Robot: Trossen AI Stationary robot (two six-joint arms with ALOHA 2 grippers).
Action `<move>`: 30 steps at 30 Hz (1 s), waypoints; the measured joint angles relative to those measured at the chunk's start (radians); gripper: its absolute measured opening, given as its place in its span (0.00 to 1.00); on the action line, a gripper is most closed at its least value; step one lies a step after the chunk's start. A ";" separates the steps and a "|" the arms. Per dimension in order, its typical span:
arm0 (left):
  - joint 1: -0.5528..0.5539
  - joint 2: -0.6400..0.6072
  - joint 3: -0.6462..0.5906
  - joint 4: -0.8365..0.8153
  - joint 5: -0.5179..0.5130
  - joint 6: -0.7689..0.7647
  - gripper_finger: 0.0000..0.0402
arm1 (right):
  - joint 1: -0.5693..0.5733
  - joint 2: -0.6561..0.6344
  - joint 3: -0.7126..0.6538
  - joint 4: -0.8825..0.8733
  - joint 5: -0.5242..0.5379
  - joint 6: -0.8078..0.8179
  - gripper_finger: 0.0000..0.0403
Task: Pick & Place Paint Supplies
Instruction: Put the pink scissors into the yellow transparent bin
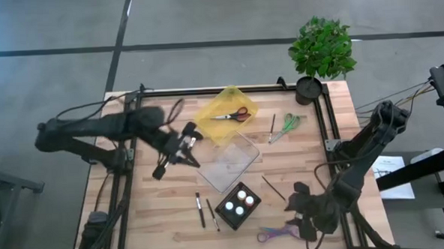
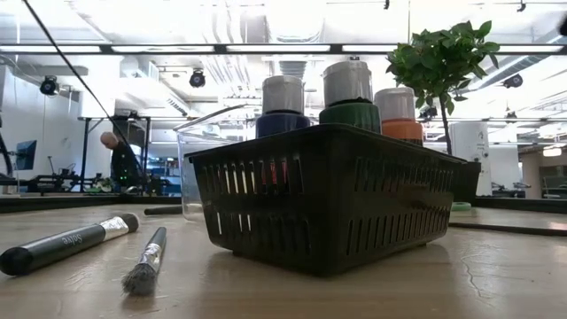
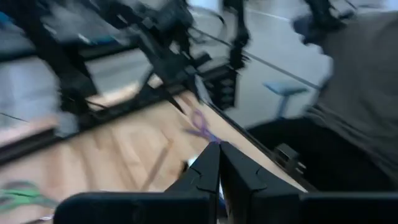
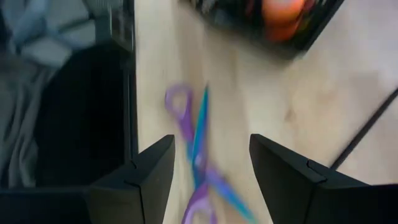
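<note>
Two brushes (image 1: 205, 212) flat, long axes near-parallel beside black basket (image 1: 228, 219); left gripper (image 1: 187, 143) fingers closed empty, right gripper (image 1: 304, 220) fingers wide over purple scissors (image 4: 198, 158).

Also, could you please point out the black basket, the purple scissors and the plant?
Basket (image 1: 227, 215): high view, its left rim.
Purple scissors (image 4: 191, 138): right wrist view, the blades near the pivot.
Plant (image 1: 322, 46): high view, its leaves.

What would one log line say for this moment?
left gripper: shut, raised beside clear container | right gripper: open over purple scissors | paint bottles: in black basket
</note>
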 joint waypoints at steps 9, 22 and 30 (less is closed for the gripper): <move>-0.214 -0.182 -0.298 0.396 -0.371 0.024 0.03 | 0.000 0.131 0.026 0.014 -0.216 0.013 0.52; -0.268 -0.195 -0.586 0.767 -0.380 0.293 0.03 | -0.005 0.394 0.258 -0.154 -0.144 -0.289 0.52; -0.285 -0.208 -0.606 0.848 -0.378 0.260 0.04 | -0.005 0.508 0.403 -0.280 -0.073 -0.298 0.52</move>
